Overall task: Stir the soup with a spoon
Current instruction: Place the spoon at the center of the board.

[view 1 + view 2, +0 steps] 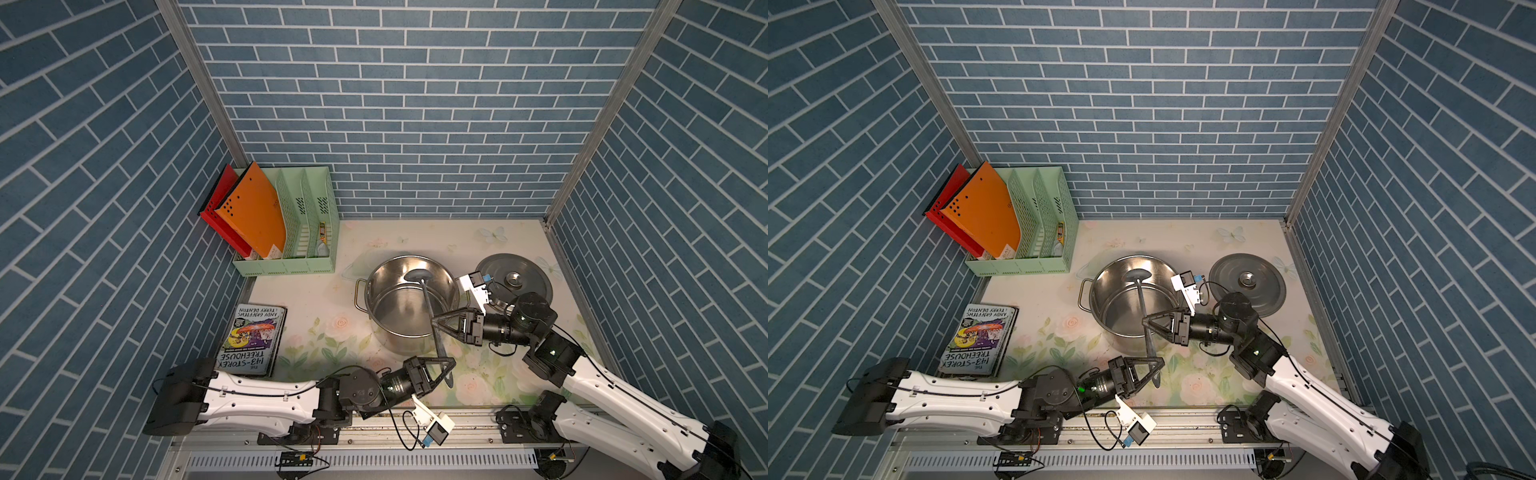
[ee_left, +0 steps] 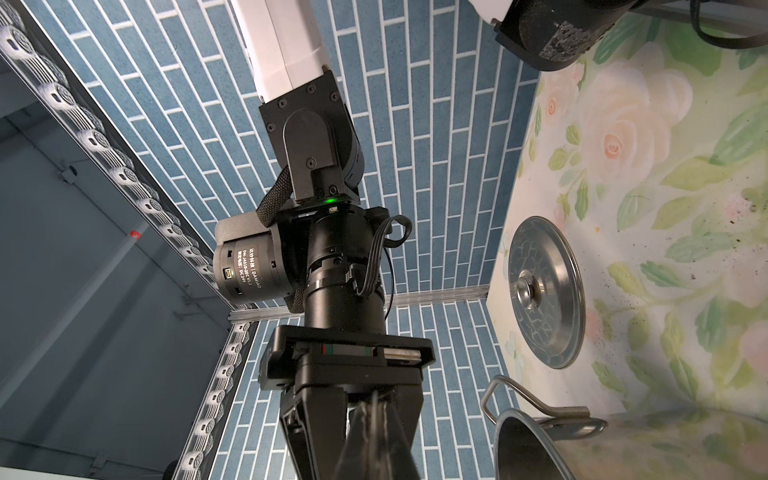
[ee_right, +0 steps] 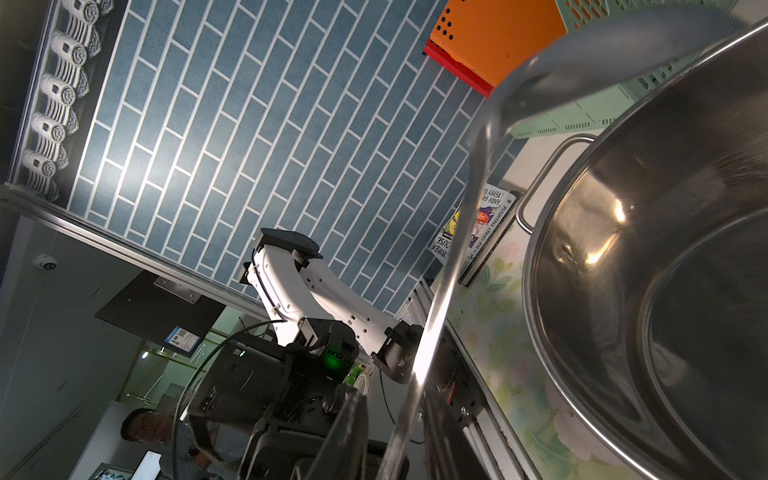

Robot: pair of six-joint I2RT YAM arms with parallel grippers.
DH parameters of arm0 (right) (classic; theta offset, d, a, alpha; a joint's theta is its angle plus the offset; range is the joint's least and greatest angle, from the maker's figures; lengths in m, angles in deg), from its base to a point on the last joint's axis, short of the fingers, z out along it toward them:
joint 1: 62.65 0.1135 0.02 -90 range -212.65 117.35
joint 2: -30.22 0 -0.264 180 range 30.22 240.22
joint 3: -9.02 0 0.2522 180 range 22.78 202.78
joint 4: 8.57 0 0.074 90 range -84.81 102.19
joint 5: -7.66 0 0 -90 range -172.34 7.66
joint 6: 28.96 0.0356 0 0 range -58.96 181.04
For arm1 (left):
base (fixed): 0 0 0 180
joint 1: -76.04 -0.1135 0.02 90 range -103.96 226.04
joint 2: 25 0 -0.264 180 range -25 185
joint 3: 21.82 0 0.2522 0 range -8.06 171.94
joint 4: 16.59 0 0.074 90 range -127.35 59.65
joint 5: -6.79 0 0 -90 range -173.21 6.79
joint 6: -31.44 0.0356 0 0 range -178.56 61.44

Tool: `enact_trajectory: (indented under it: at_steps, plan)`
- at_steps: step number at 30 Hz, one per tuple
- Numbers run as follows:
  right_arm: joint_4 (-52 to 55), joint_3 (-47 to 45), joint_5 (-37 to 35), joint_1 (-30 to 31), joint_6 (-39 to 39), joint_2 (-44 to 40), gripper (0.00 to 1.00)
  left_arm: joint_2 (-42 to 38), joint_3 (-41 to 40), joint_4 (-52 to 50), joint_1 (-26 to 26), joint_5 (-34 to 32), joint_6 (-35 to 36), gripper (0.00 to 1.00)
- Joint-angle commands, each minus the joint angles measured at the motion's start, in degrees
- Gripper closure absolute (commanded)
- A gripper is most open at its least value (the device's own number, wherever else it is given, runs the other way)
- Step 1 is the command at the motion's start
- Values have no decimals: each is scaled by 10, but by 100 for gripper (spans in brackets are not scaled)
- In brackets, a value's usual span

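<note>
The spoon [image 1: 432,320] hangs slanted over the steel pot [image 1: 374,299], its round bowl short of the far rim and its dark handle running out past the near rim. No soup shows: the pot's bottom is bare shiny metal. My left gripper [image 1: 446,368] is shut on the handle's outer end, in front of the pot. My right gripper [image 1: 436,322] reaches in from the right and straddles the handle's middle. In the right wrist view the handle [image 3: 457,232] passes between the right gripper's [image 3: 393,395] fingers, with a gap on one side. Both top views show this.
A flat steel lid [image 1: 514,278] with a knob lies right of the pot, just behind my right wrist. A book [image 1: 251,340] lies at the front left. A green file rack [image 1: 291,257] with orange and red folders stands at the back left.
</note>
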Motion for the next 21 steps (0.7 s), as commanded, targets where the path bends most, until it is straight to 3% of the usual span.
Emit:
enact_trajectory:
  at_steps: [1,6,13,19,21]
  plan:
    - [-14,-4,-2,5,-9,-6,70,-6,-6,26,4,1,3,100]
    - [-16,-7,0,10,-9,-1,66,-7,-6,25,4,3,3,100]
    - [-24,-7,-4,18,-9,5,78,-5,-2,26,5,7,5,100]
    - [-24,-12,-13,21,-11,3,99,-9,-1,27,5,7,2,100]
    - [-21,-16,-21,22,-14,-4,100,-9,-2,30,5,7,-1,100]
